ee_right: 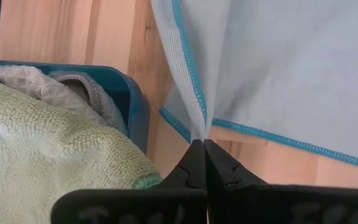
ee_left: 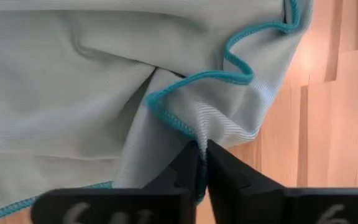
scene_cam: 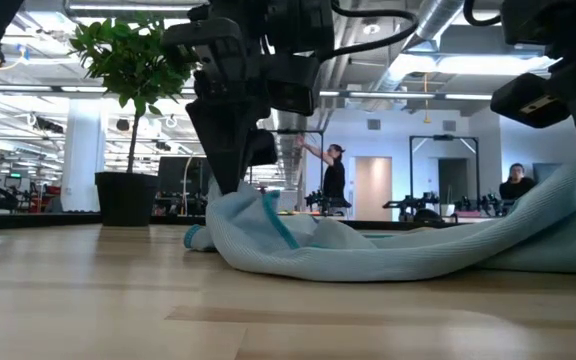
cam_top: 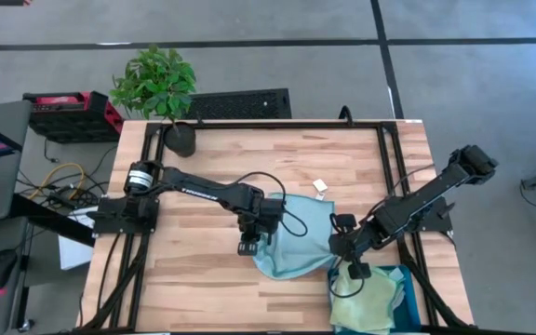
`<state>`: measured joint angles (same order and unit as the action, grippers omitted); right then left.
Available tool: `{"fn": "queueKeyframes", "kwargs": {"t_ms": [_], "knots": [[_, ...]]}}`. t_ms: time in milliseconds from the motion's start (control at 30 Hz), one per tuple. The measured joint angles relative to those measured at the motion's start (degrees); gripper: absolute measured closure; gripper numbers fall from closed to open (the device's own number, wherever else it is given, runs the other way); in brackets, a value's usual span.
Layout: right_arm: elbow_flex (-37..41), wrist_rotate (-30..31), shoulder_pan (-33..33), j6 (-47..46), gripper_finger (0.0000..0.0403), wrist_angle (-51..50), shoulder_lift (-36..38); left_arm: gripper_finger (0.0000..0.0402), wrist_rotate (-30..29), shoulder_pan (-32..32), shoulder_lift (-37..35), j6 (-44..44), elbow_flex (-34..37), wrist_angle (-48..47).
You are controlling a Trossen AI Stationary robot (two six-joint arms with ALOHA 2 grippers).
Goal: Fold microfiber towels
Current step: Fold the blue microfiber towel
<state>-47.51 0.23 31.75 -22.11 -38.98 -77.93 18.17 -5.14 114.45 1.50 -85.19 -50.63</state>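
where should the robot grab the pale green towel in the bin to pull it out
Probably the rumpled top of the pale green towel, pinched from straight above. It is heaped over the rim of the teal bin, whose walls block a side approach. Both end effectors, left and right, are shut on the light blue towel.

A robotics lab in an open industrial hall is indicated: exposed ceiling ducts [scene_cam: 438,20], further black test rigs [scene_cam: 443,175], seated and standing people [scene_cam: 330,175], and a framed wooden table [cam_top: 212,167].
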Motion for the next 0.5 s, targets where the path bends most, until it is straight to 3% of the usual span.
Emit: {"fn": "queueKeyframes", "kwargs": {"t_ms": [200, 333, 500], "knots": [[0.0, 0.0, 0.0, 0.01, 0.0398, -0.85, 0.0, 0.0399, 0.17, -1.63, -0.13, 3.4, 0.0, -0.07], [-1.13, 0.0, -0.02, 0.04, 0.0398, -6.64, 0.47, 0.04, -0.02, -3.0, -2.37, 6.79, -0.92, -0.15], [-3.98, 3.52, -0.96, 0.09, 0.0398, -15.1, 3.2, 0.0401, -7.71, -3.77, -7.82, 11.11, -2.36, -0.15]]}}
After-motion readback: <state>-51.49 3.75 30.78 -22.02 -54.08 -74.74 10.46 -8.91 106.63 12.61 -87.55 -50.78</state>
